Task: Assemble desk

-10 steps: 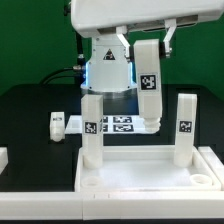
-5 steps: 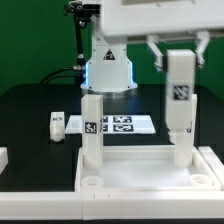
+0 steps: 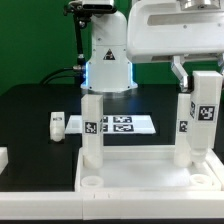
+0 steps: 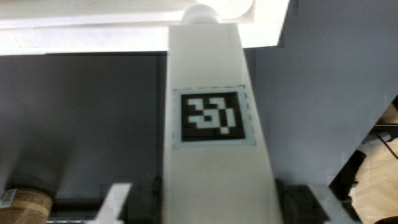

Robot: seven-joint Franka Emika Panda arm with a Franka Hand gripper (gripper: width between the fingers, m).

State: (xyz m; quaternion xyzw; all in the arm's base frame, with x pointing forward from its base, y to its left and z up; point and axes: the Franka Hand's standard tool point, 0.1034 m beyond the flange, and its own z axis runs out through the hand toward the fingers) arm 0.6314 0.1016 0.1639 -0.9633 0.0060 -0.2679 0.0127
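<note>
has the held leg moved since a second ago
Yes, the held leg went toward the exterior view's right, now past the standing right leg.

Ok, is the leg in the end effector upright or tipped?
Upright. The leg hangs vertical in the end effector, parallel to the standing leg beside it.

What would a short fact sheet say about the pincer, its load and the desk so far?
Pincer: shut on a white leg
Held leg: upright, in the air, at the exterior view's right
Desk panel: flat on the table
Standing legs: two, at the panel's far corners
Near sockets: both empty
Loose part: small, white, beside the marker board
</note>
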